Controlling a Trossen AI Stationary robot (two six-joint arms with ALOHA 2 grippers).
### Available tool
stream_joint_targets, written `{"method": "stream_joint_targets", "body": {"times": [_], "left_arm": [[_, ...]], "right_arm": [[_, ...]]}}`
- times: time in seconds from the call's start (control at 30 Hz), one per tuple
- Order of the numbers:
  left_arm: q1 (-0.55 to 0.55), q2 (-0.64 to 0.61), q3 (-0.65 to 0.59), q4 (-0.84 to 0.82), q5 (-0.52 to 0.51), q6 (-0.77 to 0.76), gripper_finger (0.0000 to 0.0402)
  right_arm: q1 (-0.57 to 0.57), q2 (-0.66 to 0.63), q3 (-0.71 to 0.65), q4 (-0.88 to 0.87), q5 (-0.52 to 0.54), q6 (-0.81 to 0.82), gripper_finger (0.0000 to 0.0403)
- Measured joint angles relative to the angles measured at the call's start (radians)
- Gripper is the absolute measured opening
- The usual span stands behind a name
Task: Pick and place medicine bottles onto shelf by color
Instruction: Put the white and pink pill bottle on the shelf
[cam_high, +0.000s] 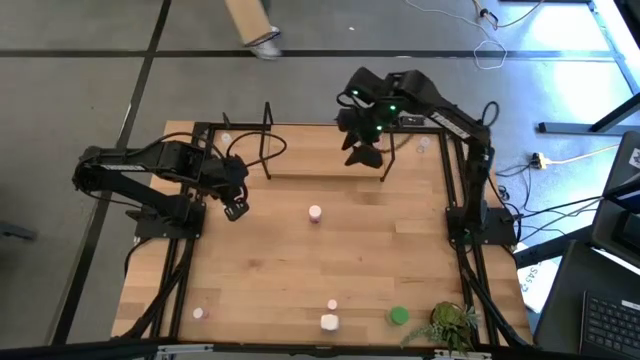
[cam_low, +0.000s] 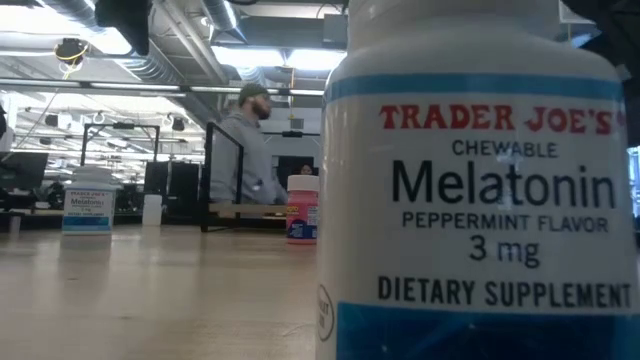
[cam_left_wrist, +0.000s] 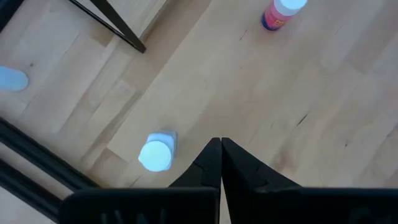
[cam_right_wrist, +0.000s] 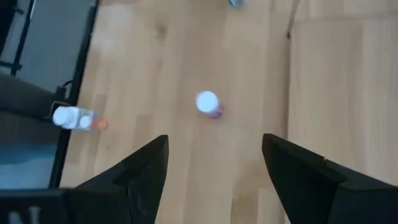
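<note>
Right gripper (cam_high: 366, 150): we see it hanging over the far edge of the worktop, above the shelf's right end, fingers spread wide with nothing between them.
Left gripper (cam_high: 236, 210): it waits near the worktop's left edge, fingers pressed together and empty.
Shelf (cam_high: 330, 172): it stands along the worktop's far edge, between the two arms; we cannot tell whether any bottle is on it yet.
Nearest target: in the right wrist view a white-capped bottle (cam_right_wrist: 208, 103) stands upright on bare wood ahead of the open fingers, beside the shelf board.
Other bottles: a pink bottle (cam_high: 315, 213) stands mid-worktop; a white one (cam_high: 329, 322), a small pink one (cam_high: 332, 304) and a green one (cam_high: 399, 316) stand along the near edge, another pink (cam_high: 198, 313) sits at the near left corner, and one more (cam_left_wrist: 156, 152) is close to the left gripper.
Step, as we judge it: reaching for a bottle with the right arm; most of the sorting looks undone.
Doing it well: we would centre the cap between the fingers, come straight down, close on the body below the cap, and keep clear of the shelf's wire uprights.
</note>
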Motion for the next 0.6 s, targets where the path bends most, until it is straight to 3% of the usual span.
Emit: {"method": "stream_joint_targets", "body": {"times": [0.17, 0.4, 0.6], "left_arm": [[0.0, 0.0, 0.0, 0.0, 0.0, -0.001, 0.0], [-0.001, 0.0, 0.0, -0.002, 0.011, -0.026, 0.0], [-0.001, -0.012, 0.001, -0.07, 0.044, -0.129, 0.0]], "right_arm": [[0.061, -0.074, 0.0, -0.001, -0.006, -0.049, 0.0262], [0.146, -0.162, 0.0, 0.015, -0.155, -0.053, 0.0262], [0.236, -0.167, -0.001, 0.03, -0.024, 0.003, 0.0262]]}}
